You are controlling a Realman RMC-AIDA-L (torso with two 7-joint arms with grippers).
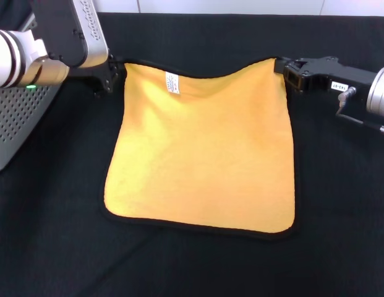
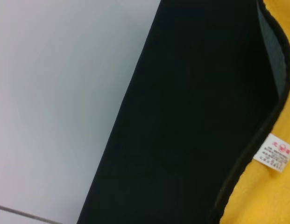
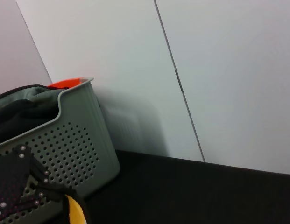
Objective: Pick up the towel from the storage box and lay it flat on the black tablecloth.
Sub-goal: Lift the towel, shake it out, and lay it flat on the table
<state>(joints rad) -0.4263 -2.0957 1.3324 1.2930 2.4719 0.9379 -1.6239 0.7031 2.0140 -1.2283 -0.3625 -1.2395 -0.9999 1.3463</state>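
Towel yellow side up on the tablecloth, mid-cloth near its far edge. Left gripper pinches the far-left corner, right gripper the far-right; both arms reach in low from the sides. Box at left edge.

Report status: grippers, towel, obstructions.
Left gripper and right gripper each at a far towel corner. Towel spread yellow side up on the black tablecloth. Storage box alongside, not obstructing.
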